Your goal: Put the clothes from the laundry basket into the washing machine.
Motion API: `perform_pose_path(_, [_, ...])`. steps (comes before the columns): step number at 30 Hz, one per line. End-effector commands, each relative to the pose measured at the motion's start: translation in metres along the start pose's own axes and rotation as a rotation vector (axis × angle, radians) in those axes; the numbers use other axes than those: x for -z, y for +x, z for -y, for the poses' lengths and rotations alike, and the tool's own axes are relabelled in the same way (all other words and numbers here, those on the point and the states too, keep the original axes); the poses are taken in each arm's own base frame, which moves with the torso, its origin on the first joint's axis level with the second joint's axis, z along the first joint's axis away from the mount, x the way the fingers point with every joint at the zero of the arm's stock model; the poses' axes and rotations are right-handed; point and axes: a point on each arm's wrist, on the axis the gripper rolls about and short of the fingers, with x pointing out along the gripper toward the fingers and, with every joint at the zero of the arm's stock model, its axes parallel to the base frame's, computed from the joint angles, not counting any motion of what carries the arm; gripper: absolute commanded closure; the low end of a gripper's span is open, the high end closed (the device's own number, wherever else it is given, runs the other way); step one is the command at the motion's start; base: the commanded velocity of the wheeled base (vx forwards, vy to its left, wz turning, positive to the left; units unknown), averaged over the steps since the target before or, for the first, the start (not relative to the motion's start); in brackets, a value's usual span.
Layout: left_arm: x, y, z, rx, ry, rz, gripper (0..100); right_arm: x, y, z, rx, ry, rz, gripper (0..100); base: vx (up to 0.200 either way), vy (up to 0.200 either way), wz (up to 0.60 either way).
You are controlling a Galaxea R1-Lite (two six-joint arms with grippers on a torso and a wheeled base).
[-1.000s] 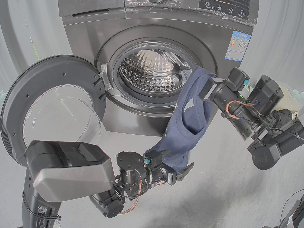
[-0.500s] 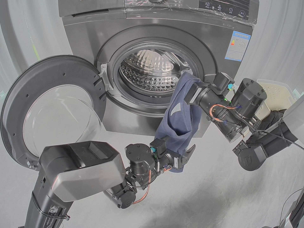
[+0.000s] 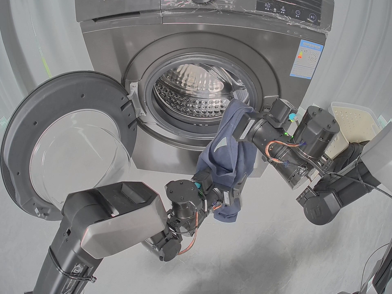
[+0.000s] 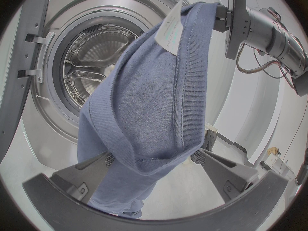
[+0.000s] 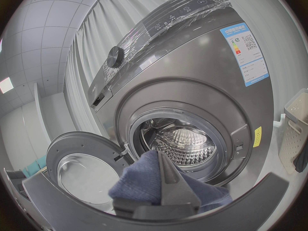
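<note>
Bright even light, glare on the drum [image 3: 192, 82], fisheye-bent edges, dark corners

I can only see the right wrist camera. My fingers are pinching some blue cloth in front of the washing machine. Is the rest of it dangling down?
Observer: Yes. The blue shirt hangs from your right gripper down past the lower rim of the washing machine opening, outside the drum.
Operator: Is my other arm helping to hold it?
Observer: No. The left gripper is partway down the shirt. Its fingers are open, and the cloth hangs between them.
</note>
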Motion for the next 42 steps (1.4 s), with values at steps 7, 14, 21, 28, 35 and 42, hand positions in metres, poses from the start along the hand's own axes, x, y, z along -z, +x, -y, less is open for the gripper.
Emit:
perform_pose_path(7, [-0.002,0.001,-0.013,-0.043,0.002,0.008,100,0.004,-0.003,0.002,0.007,-0.005,-0.016,100,0.000,0.000,0.00])
perform_pose_path(14, [-0.010,-0.005,-0.009,-0.042,0.001,0.004,100,0.004,-0.005,0.008,0.022,-0.011,-0.025,100,0.000,0.000,0.00])
perform_pose_path(21, [-0.046,-0.044,-0.007,-0.029,0.010,-0.047,100,-0.001,-0.008,0.022,0.057,-0.014,-0.018,100,0.000,0.000,0.00])
perform_pose_path(28, [-0.100,-0.110,-0.027,-0.019,0.019,-0.080,100,-0.026,-0.043,0.020,0.040,-0.020,-0.033,100,0.000,0.000,0.00])
perform_pose_path(35, [-0.148,-0.150,-0.050,-0.051,0.024,0.006,100,-0.039,-0.087,0.016,-0.042,-0.024,-0.074,100,0.000,0.000,0.00])
perform_pose_path(42, [-0.189,-0.145,-0.060,-0.062,0.051,0.168,100,-0.038,-0.089,0.018,-0.039,-0.048,-0.082,100,0.000,0.000,0.00])
